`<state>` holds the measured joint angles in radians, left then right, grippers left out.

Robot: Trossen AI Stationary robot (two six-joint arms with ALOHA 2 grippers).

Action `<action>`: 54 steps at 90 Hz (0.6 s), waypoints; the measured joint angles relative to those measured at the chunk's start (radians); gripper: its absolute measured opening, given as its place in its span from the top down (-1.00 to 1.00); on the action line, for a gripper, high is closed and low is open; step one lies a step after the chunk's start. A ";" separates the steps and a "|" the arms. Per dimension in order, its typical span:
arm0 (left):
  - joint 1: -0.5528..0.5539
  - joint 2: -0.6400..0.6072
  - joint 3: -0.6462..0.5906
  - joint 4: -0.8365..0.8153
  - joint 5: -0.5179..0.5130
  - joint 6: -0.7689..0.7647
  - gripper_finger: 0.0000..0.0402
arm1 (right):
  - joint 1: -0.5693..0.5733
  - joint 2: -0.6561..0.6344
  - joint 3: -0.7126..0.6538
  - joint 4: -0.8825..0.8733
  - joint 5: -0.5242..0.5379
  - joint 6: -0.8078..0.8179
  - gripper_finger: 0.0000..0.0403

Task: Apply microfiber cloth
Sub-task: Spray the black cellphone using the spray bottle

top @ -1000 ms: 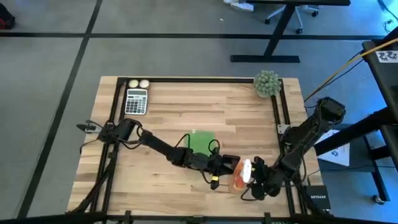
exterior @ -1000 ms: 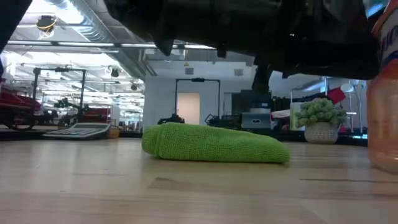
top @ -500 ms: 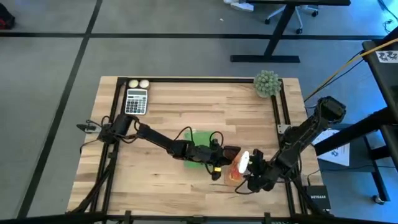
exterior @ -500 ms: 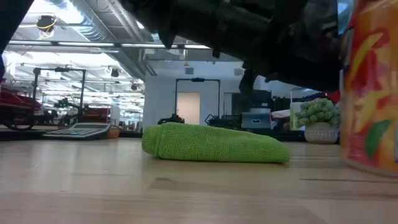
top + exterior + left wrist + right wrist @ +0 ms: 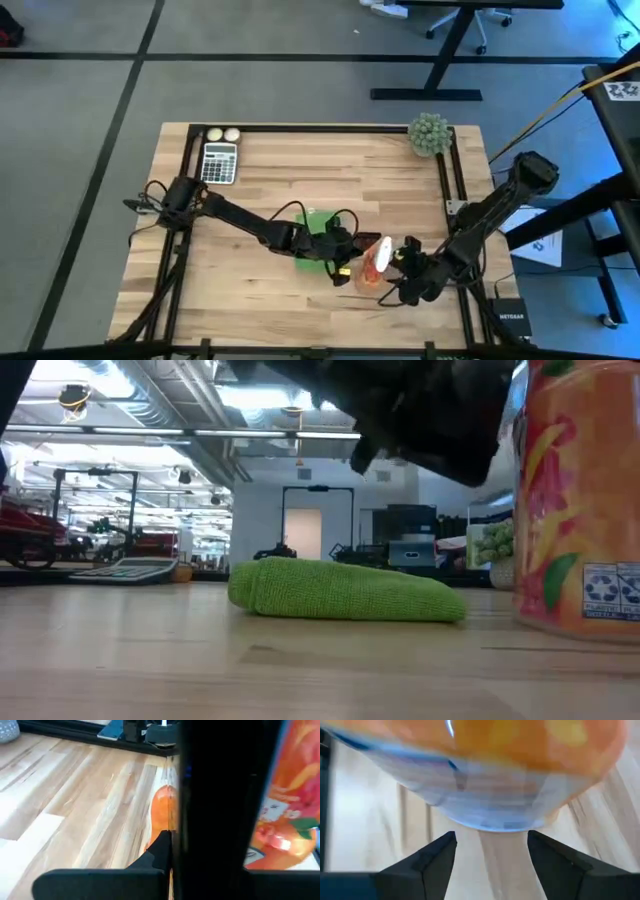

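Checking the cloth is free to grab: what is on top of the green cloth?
In the low view nothing rests on the microfiber cloth; a dark arm hangs above it. From above, the left arm covers part of it, so that part stays unseen.

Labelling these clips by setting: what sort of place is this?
Probably a robotics lab or workshop in an open, office-like hall: the wooden table with its mounted arms stands on a smooth grey floor, a desk's legs show nearby, and the low view shows ceiling ducts and equipment racks.
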<state>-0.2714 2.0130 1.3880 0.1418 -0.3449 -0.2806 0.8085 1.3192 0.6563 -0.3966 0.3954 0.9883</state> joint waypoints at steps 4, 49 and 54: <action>0.001 -0.010 0.000 -0.032 -0.017 0.000 0.94 | 0.000 -0.018 0.000 -0.005 -0.009 -0.002 -0.15; 0.011 -0.195 -0.001 -0.241 -0.136 0.104 0.94 | 0.002 -0.310 0.000 -0.040 -0.010 -0.054 -0.16; 0.012 -0.208 -0.001 -0.244 -0.141 0.106 0.94 | -0.002 -0.311 0.000 -0.054 0.045 -0.054 -0.20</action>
<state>-0.2598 1.8054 1.3872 -0.1024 -0.4855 -0.1747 0.8070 1.0081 0.6563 -0.4508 0.4402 0.9340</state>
